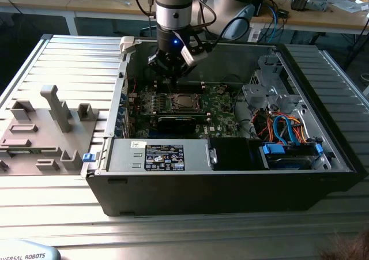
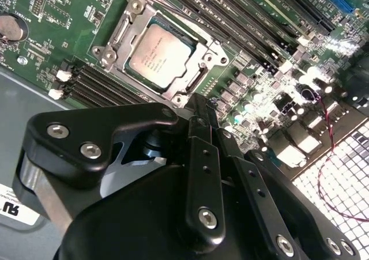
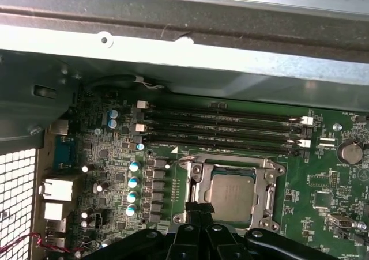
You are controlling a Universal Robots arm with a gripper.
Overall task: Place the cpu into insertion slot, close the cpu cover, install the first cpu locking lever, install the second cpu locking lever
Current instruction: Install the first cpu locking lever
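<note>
Beside the cpu (image 2: pixel 159 55), memory slots (image 3: pixel 222 127) — end effector (image 2: pixel 199 107) above, cpu cover (image 2: pixel 216 55) closed

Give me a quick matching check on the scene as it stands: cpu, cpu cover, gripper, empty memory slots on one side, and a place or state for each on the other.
Things:
1. cpu
2. cpu cover
3. gripper
4. memory slots

Places or states:
A. long black rows beside the socket, empty
B. down flat as a silvery frame around the chip
C. just above the board at the socket's edge, holding nothing
D. seated in the socket, metal top showing through the window

Pairs: 1-D, 2-B, 3-C, 4-A
</note>
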